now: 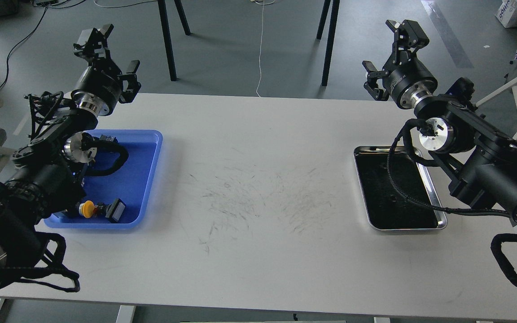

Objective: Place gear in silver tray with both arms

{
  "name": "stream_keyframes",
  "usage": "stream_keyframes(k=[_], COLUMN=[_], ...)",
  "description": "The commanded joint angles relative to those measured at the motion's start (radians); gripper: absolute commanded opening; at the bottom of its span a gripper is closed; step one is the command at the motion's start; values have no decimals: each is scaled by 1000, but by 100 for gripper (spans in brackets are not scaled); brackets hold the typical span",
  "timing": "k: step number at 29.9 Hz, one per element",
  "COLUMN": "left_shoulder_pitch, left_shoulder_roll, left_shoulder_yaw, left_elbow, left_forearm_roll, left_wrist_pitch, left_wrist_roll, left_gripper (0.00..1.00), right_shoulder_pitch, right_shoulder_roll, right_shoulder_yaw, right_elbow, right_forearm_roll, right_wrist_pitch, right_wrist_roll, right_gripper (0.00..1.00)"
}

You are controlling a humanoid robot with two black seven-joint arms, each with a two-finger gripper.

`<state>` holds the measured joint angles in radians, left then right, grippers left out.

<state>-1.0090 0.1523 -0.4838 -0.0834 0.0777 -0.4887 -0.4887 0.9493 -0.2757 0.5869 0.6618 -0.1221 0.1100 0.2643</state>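
Fingers of both grippers are spread apart and grasp nothing. Left fingers [130,72] belong to the left gripper [112,56], which is raised above the far left corner of the tabletop [258,202]. Right fingers [373,83] belong to the right gripper [386,56], which is raised above the far right edge.

Silver tray [361,179] lies flat on the right side of the tabletop, under the right arm [487,166]. Its dark bottom holds no visible part; a black cable of the arm crosses over it.

Blue tray [146,179] lies flat on the left side, well apart from the silver tray, partly covered by the left arm [52,148]. In its near end sit a yellow button [87,208] and a small black block [116,210], just beside each other. Another dark part [108,138] shows at its far end; its kind cannot be told.

Scuff marks [263,197] cover the middle of the tabletop between the trays.
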Motion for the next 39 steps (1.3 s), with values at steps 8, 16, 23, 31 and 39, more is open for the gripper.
stream_keyframes(k=[8, 16, 23, 31, 39], left_shoulder_pitch=[1, 3, 6, 6, 0], left_shoulder_roll=[35, 21, 16, -48, -88], left_shoulder_yaw=[93, 87, 50, -28, -47], left_elbow=[17, 70, 80, 154, 182], left_forearm_roll=[1, -3, -12, -24, -26], left_wrist_pitch=[0, 0, 0, 0, 0], left_wrist_roll=[0, 0, 0, 0, 0], left_gripper=[99, 99, 99, 99, 99], right_shoulder_pitch=[-4, -4, -6, -4, -4], right_shoulder_roll=[-14, -8, -11, -2, -2], right_shoulder_yaw=[-16, -22, -16, -1, 2], right_elbow=[22, 9, 12, 10, 12], right_forearm_roll=[-1, -1, 1, 1, 1], right_wrist_pitch=[132, 119, 69, 66, 57], right_wrist_roll=[-62, -51, -51, -51, -51], right_gripper=[100, 100, 100, 100, 100])
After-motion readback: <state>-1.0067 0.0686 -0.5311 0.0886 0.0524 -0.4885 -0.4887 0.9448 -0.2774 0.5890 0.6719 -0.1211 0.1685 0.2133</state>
